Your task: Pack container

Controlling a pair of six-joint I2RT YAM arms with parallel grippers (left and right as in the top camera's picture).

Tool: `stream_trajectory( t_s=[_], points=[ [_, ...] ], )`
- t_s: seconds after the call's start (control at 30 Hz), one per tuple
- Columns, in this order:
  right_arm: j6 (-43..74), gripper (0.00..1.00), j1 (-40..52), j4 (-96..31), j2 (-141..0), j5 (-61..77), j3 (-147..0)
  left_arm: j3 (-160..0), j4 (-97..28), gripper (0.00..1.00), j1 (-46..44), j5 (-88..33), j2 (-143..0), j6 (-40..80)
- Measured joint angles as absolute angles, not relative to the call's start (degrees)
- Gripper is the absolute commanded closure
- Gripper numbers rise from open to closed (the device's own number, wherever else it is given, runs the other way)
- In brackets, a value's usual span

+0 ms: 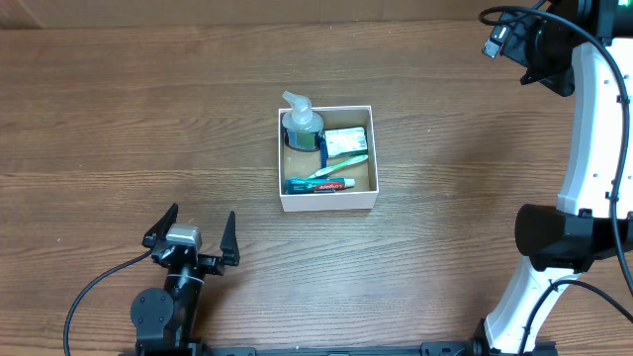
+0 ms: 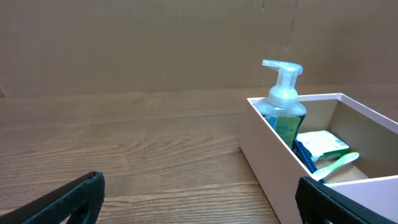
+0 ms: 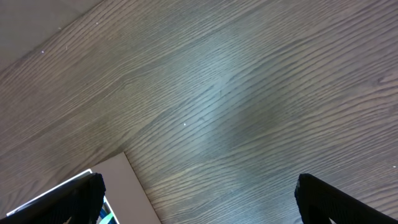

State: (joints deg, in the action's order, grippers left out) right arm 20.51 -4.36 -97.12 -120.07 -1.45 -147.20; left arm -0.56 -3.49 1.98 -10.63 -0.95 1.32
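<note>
The black near-left arm (image 1: 163, 311) carries a small silver-grey block (image 1: 183, 235) at its wrist. The black left gripper (image 1: 203, 211) has two tapering fingers (image 1: 229, 237), and a black cable (image 1: 99, 278) trails off. The white-shelled right arm (image 1: 593, 119) has rounded black joints (image 1: 559, 237) and thin black looping cables (image 1: 546, 11).

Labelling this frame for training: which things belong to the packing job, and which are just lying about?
Job: container, with pump bottle, packet, toothbrush and toothpaste tube inside it.
Lying about: only the wooden table underneath.
</note>
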Motion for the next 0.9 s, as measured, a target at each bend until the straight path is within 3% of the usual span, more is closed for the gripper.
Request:
stream_trajectory(
  t_s=[0.23, 0.9],
  points=[
    [20.51, 0.00, -3.97, -94.70, -110.80, -1.41, -138.67, -0.56, -3.51, 0.00, 1.98, -10.63, -0.95, 1.32],
    [20.53, 0.00, 0.43, -91.96, -59.64, -1.28, -103.92, -0.56, -3.49, 0.00, 1.98, -10.61, -0.84, 1.32]
  ],
)
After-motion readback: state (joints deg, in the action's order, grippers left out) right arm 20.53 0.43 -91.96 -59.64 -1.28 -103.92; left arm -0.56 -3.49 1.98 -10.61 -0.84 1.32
